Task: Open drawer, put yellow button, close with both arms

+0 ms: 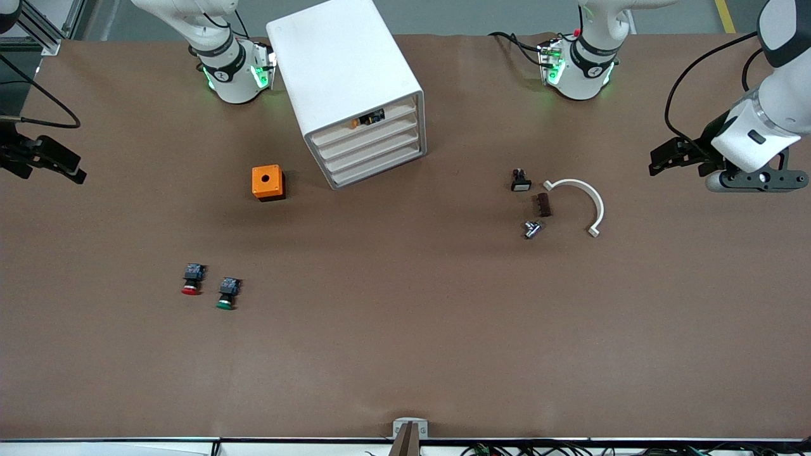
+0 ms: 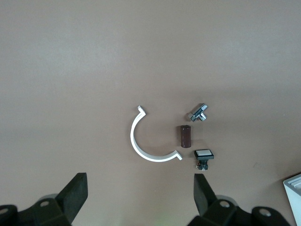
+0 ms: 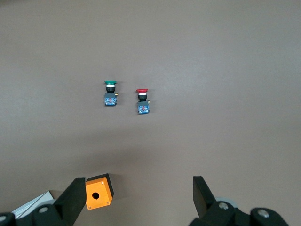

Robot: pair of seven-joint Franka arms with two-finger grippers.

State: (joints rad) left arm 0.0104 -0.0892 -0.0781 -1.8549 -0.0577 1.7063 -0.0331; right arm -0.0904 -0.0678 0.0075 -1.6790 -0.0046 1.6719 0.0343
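Note:
The white cabinet (image 1: 355,82) stands on the table between the two arm bases. Its topmost drawer (image 1: 370,125) is almost pushed in, its front close to level with the three lower ones. The yellow button (image 1: 367,118) lies in that drawer and shows in the gap above the front, orange cap toward the right arm's end. My left gripper (image 1: 662,159) hangs open and empty over the left arm's end of the table; its wrist view shows it (image 2: 138,188) empty above the small things on the table. My right gripper (image 1: 63,163) hangs open and empty over the right arm's end (image 3: 138,188).
An orange box with a hole (image 1: 268,182) sits beside the cabinet. A red-capped button (image 1: 191,280) and a green-capped button (image 1: 227,293) lie nearer the camera. Toward the left arm's end lie a white arc (image 1: 583,196), a brown cylinder (image 1: 543,205), a metal fitting (image 1: 531,229) and a white-capped switch (image 1: 520,180).

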